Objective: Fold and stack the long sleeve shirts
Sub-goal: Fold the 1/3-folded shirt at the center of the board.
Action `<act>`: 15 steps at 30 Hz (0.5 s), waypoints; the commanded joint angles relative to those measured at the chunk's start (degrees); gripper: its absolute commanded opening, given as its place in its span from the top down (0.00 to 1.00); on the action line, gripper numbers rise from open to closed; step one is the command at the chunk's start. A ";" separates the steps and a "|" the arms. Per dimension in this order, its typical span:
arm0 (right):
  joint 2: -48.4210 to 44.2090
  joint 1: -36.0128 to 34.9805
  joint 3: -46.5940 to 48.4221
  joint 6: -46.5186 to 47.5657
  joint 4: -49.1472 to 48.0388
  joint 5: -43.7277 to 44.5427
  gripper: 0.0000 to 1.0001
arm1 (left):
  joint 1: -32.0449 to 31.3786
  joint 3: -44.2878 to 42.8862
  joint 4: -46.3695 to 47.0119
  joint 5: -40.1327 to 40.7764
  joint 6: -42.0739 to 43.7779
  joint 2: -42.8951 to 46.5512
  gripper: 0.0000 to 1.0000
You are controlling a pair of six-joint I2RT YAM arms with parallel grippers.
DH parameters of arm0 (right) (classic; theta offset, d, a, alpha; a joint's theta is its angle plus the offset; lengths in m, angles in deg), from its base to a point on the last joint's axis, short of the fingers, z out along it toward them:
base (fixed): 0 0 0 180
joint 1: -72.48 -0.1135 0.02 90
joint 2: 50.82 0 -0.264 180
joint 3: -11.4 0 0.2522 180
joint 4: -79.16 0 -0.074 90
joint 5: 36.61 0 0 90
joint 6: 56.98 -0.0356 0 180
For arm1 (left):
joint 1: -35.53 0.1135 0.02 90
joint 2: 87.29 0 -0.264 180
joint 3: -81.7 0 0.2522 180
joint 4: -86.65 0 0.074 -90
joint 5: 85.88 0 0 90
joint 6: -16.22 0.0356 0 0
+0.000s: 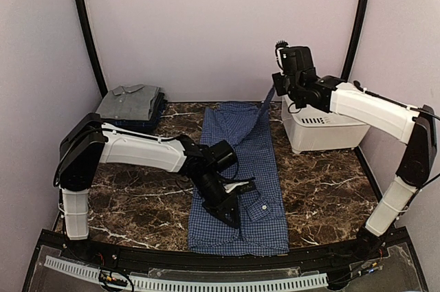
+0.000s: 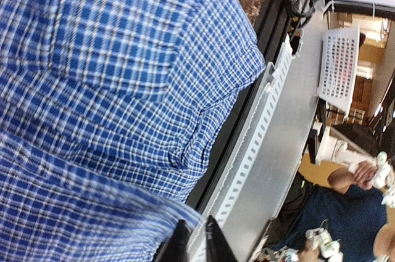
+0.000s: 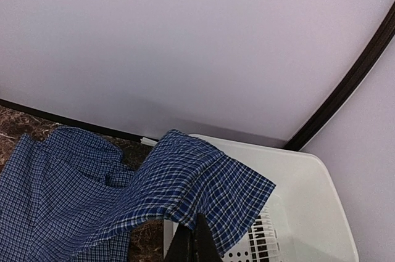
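Marble table (image 1: 323, 189): blue checked shirt (image 1: 240, 161) looks limp and light. Right gripper (image 3: 192, 240) pinches cuff (image 3: 237, 197) above its tips, probably a sound hold. Left gripper (image 2: 196, 246) slightly open.

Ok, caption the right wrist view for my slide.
Right gripper pinching the sleeve of the blue checked shirt by the white tub, its body spread on the marble table.
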State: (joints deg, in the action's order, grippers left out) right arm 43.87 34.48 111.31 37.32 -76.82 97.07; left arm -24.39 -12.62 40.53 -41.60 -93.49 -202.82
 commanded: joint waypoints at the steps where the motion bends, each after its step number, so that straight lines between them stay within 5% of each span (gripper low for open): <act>1: -1.68 -1.23 -1.58 1.15 -2.88 0.46 1.00 | -0.42 -1.54 2.92 -2.05 -0.31 0.20 0.80; 6: -2.36 -2.04 -3.86 3.11 -4.68 -0.98 1.00 | 0.49 -2.82 4.24 -2.99 -0.87 1.10 0.66; 15: -3.49 -7.79 -9.29 11.54 -9.24 -12.23 1.00 | 13.16 5.63 16.08 -3.45 -12.05 12.27 0.63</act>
State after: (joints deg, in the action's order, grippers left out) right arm 42.28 30.55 103.94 43.41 -81.36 91.91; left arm -18.01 -10.67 50.06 -44.64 -99.13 -199.01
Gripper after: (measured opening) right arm 0.004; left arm 0.369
